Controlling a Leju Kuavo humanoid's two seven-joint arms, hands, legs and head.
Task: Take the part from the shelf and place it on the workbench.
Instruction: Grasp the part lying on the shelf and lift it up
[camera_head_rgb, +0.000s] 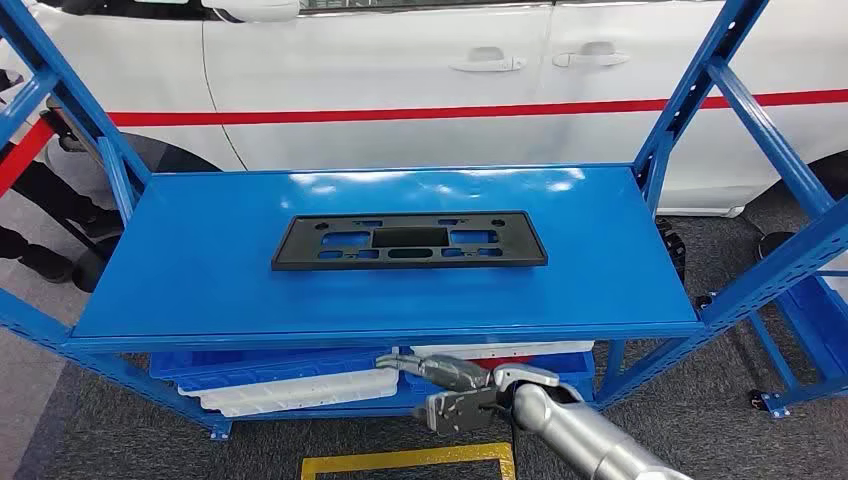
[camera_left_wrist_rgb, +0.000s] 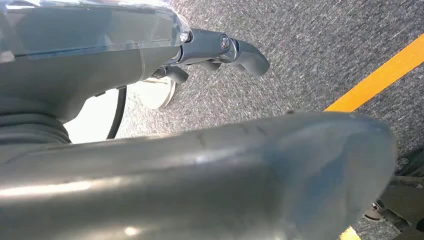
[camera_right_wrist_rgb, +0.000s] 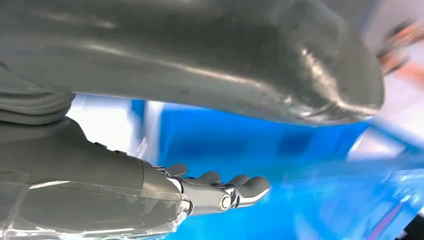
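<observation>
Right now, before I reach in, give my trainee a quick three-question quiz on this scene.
1. True or false: the black part lies flat on the blue shelf.
2. Which hand shows in the head view below the shelf's front edge? A) left hand B) right hand
3. Fill in: behind the shelf stands a white car with a ____ stripe.

Key: 1 true; 2 B; 3 red.
</observation>
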